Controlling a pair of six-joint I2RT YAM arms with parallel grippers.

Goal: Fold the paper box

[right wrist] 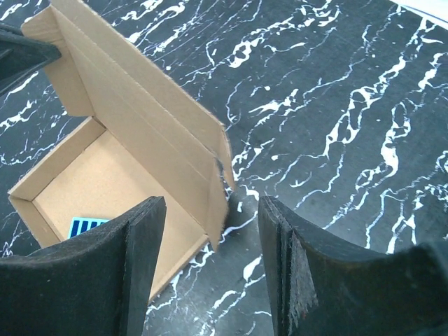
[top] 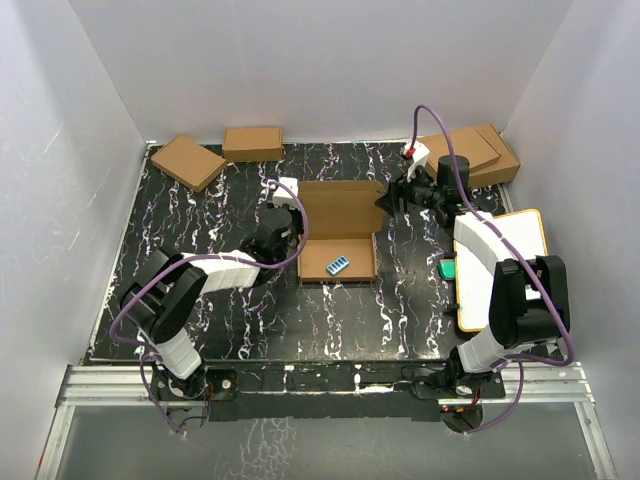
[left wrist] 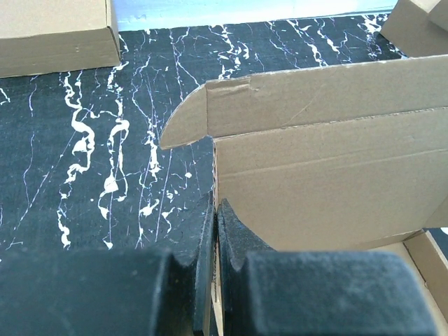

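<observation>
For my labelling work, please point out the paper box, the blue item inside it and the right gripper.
paper box (top: 340,205): top view, on its raised lid panel.
blue item (top: 338,265): top view, on its middle.
right gripper (right wrist: 211,206): right wrist view, midway between its fingertips.

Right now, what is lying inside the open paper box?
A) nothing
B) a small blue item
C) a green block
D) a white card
B: a small blue item lies on the floor of the paper box, visible from the top view and the right wrist view.
</observation>
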